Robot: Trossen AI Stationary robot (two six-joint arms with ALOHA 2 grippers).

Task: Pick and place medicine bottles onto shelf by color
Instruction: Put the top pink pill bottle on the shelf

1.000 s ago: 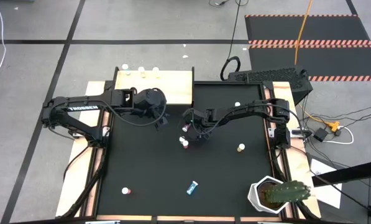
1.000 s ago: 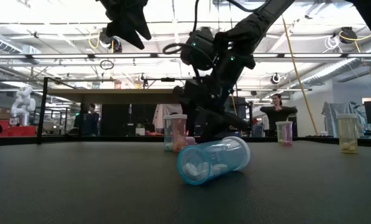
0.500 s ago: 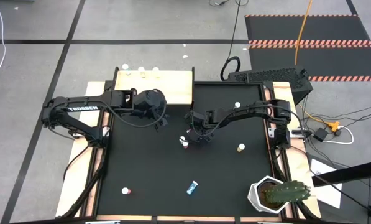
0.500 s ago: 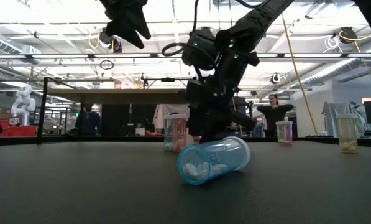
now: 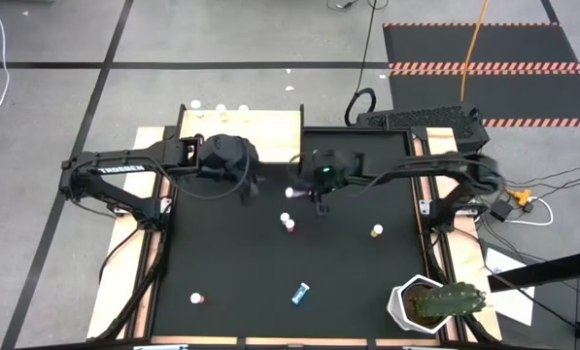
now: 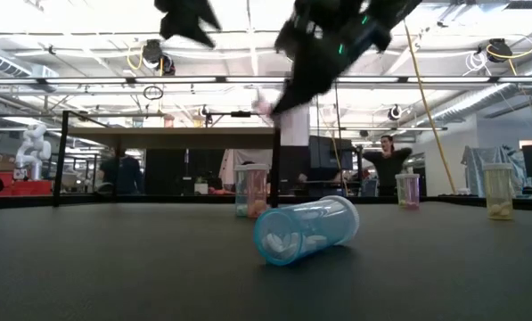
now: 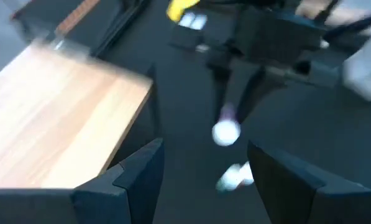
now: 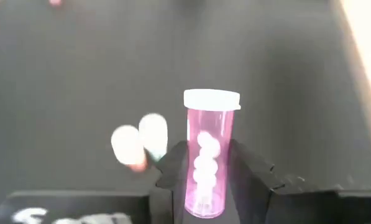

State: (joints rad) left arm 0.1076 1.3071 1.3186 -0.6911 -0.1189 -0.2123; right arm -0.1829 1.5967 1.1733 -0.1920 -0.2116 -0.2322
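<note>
My right gripper (image 8: 207,171) is shut on a pink medicine bottle (image 8: 207,155) with a white cap, high above the middle of the black mat (image 5: 221,262). Directly below it, two more capped bottles (image 8: 138,144) stand on the mat. My left gripper (image 7: 204,180) hangs open and empty just off the pale-wood shelf (image 5: 241,131), beside its right near corner. Three tiny bottles (image 5: 221,109) stand along the shelf's far edge. A blue bottle (image 6: 306,230) lies on its side near the table's front edge. My right gripper pinches the pink bottle's body, at its bottom half (image 8: 205,186), between its two fingers (image 8: 169,177). The fingers lie along the bottle, slanting down toward the table's left. The bottle is lifted clear of the mat, its white cap (image 8: 211,99) sticking out past the fingertips.
A yellow-tan bottle (image 5: 376,231) stands on the mat's right side and a red one (image 5: 197,298) at its near left. Another bottle (image 5: 371,164) stands at the far right. A white pot with a cactus (image 5: 430,303) sits at the near right corner.
My right gripper has risen from the mat, where it stood among the bottles, and rolled at the wrist. It carries the pink bottle, now lifted clear and tilted, while the other bottles stay on the mat.
</note>
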